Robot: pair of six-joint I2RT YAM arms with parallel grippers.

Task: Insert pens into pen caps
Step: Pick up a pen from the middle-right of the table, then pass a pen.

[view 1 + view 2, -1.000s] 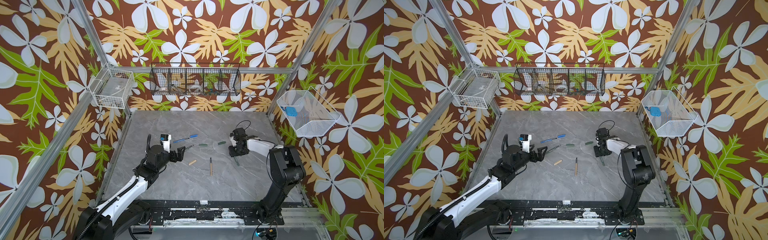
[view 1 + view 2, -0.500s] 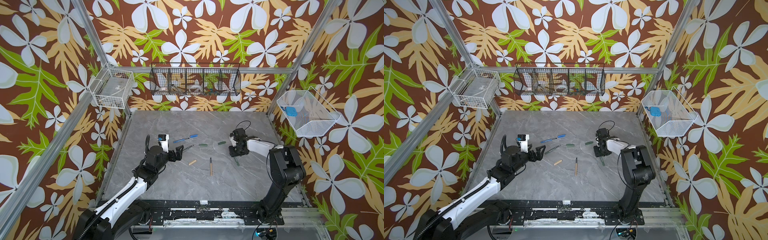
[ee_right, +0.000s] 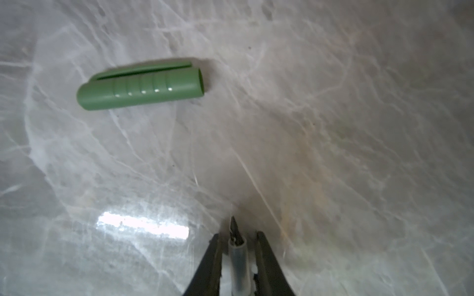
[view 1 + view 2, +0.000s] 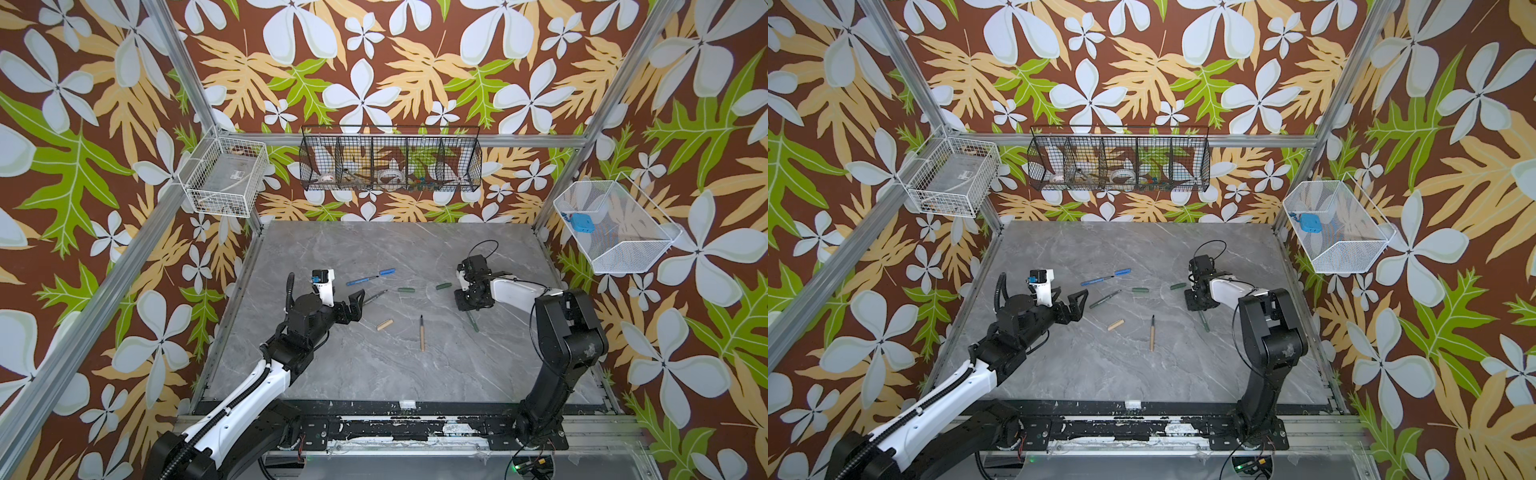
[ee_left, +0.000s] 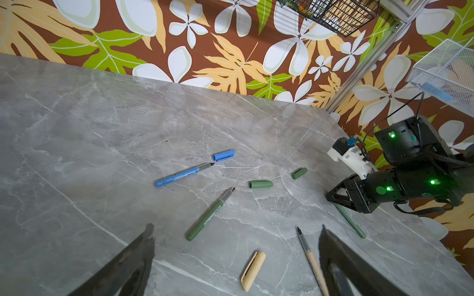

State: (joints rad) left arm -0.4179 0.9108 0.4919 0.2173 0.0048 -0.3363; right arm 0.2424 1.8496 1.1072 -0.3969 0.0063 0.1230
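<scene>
Right claw [image 3: 238, 233] straddles a green pen [image 3: 238, 258] near its tip, slim gaps either side; left claw [image 5: 236, 226] gapes wide.

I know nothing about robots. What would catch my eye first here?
The loud flowered wallpaper covering the walls comes first. Then uncapped pens and loose caps lie strewn across the middle of the grey table. Near its right edge, the right gripper straddles a green pen.

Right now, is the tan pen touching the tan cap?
Apart. The left wrist view shows bare table between the tan cap and the tan pen.
</scene>
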